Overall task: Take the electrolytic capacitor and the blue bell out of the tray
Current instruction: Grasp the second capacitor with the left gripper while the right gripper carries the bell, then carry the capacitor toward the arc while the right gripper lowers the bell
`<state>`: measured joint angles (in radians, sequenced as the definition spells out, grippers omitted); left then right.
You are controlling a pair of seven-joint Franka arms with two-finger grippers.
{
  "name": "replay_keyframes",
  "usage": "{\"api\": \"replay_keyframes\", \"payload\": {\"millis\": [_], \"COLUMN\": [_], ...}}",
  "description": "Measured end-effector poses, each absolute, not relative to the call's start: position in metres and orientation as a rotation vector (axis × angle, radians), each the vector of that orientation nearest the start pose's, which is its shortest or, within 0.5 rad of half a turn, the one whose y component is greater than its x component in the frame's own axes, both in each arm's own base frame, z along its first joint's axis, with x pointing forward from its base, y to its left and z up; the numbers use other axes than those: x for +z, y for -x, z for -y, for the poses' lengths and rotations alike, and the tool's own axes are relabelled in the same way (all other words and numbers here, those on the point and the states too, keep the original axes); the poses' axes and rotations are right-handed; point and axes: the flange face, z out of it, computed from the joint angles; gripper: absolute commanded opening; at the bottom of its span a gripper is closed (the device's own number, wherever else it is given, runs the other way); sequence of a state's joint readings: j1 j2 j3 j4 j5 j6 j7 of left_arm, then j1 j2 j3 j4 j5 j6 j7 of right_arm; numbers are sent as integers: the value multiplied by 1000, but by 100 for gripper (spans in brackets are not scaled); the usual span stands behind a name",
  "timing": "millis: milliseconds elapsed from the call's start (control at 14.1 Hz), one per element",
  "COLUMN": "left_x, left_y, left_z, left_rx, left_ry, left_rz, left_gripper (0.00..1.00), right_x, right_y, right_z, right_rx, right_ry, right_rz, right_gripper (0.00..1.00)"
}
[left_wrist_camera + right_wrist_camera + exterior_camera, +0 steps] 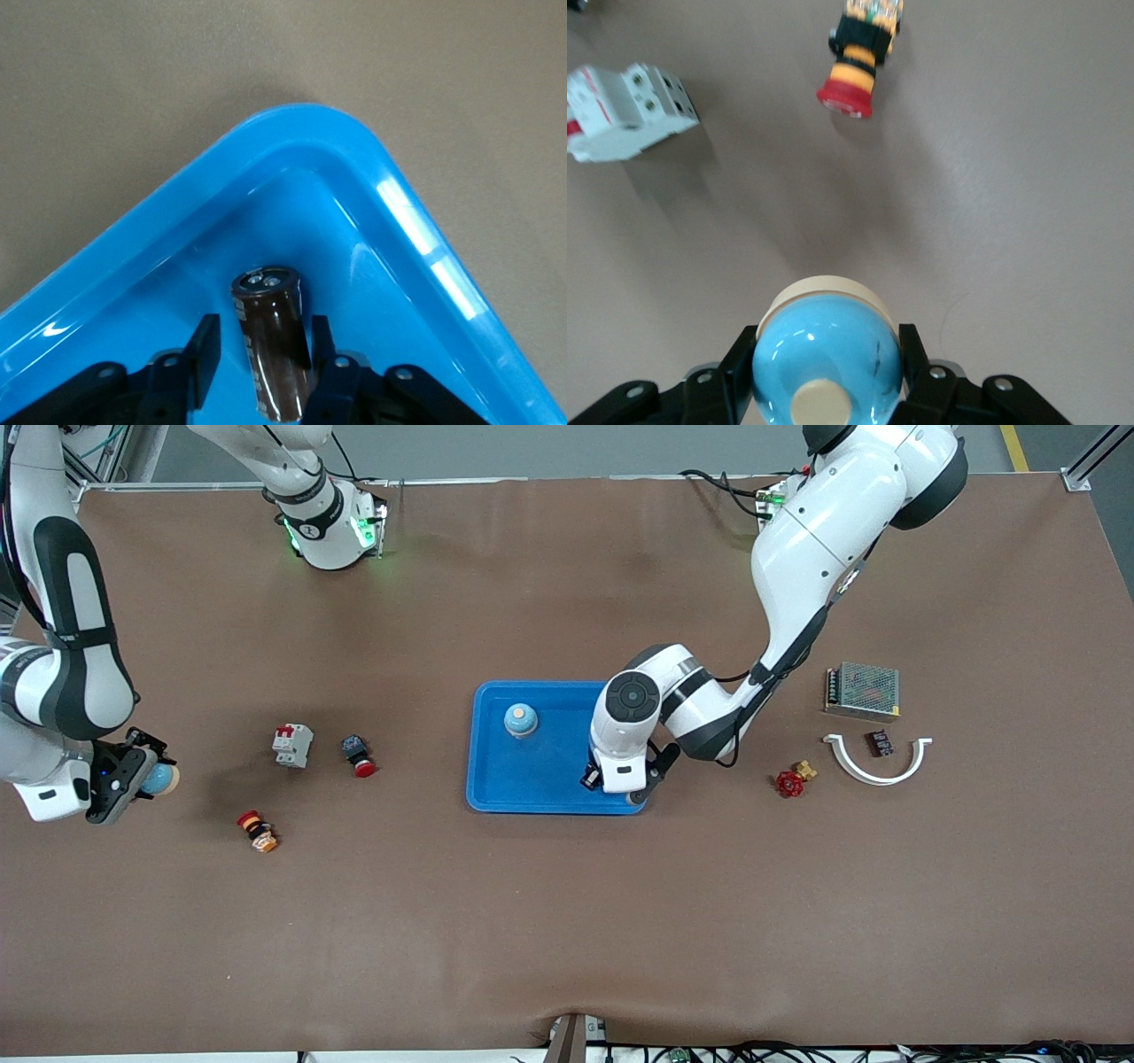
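- Two bells are in sight. One blue bell (521, 720) stands in the blue tray (496, 779) near the middle of the bench (567, 921), close to the tray's edge toward the arm bases.
- The second blue bell (827, 359), cream at its base and button, is clamped between the fingers of the right tool (133, 772), which hangs above the bench near the edge at the right arm's end.
- One capacitor (273, 345), a dark brown cylinder, lies in the tray's corner nearest the front camera on the left arm's side. The left tool (262, 354) is low over that corner with a finger on each side of the capacitor; whether they press on it I cannot tell.
- Two red emergency-stop buttons: one with a dark body (358, 755), one with a yellow-and-black body (257, 832).
- One white circuit breaker (292, 744) lies beside the dark-bodied button.
- Toward the left arm's end: one metal-cased power supply (862, 690), one white curved bracket (877, 763), one small dark part (879, 741) and one red-handled brass valve (794, 779).
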<state>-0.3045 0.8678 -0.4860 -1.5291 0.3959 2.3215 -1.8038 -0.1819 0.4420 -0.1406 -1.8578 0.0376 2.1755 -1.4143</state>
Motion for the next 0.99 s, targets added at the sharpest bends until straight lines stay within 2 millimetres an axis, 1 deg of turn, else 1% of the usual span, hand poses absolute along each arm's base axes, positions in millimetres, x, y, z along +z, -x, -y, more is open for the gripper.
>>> {"api": "replay_keyframes", "payload": {"millis": [141, 283, 424, 566, 707, 849, 990], "left_x": [187, 196, 216, 244, 281, 315, 340], "left_y": [-542, -549, -557, -565, -577, -591, -604], "left_z": [458, 458, 455, 445, 425, 398, 367], "left_rx": [87, 68, 36, -5, -56, -88, -81], "left_ry": [2884, 2896, 2904, 2904, 2909, 2910, 2915], "left_rz": [1395, 1406, 1387, 1327, 1257, 1190, 1117], "left_gripper": [0, 0, 0, 0, 0, 0, 0], "right_x": [256, 245, 238, 232, 226, 222, 217], "right_y": [-583, -576, -572, -568, -564, -562, -559], "right_z": [195, 195, 194, 193, 191, 189, 186], "right_rx": [147, 132, 116, 104, 91, 79, 70], "right_ry": [2631, 2630, 2639, 2648, 2653, 2658, 2661], "right_rz": [1580, 1584, 1586, 1585, 1579, 1580, 1585], "right_gripper": [41, 41, 41, 41, 41, 41, 41]}}
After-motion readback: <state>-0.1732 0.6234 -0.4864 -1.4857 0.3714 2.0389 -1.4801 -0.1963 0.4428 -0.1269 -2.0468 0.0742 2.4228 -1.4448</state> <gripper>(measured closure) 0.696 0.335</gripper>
